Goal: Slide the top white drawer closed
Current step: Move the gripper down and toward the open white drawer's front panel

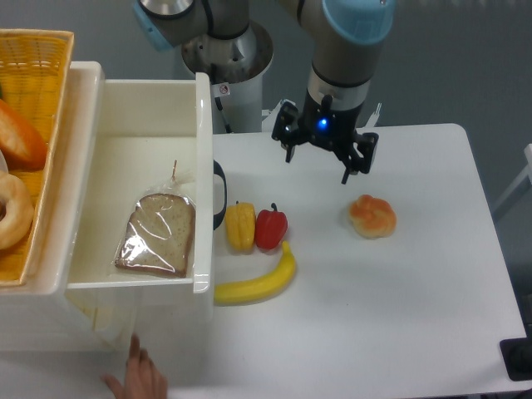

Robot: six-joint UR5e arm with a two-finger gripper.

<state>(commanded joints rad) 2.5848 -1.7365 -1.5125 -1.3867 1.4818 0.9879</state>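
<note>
Camera | top white drawer (141, 125) pulled out — handle facing right | fingers (317, 158) apart, empty

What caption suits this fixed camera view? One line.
Open gripper hovers above the table beside the pulled-out glossy white top drawer holding bagged sliced bread.

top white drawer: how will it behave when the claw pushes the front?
The top white drawer is pulled open and looks rigid, so it should probably slide rather than flex. Its glossy front could let the open claw slip sideways. The bagged bread slice inside looks light and may shift slightly.
</note>
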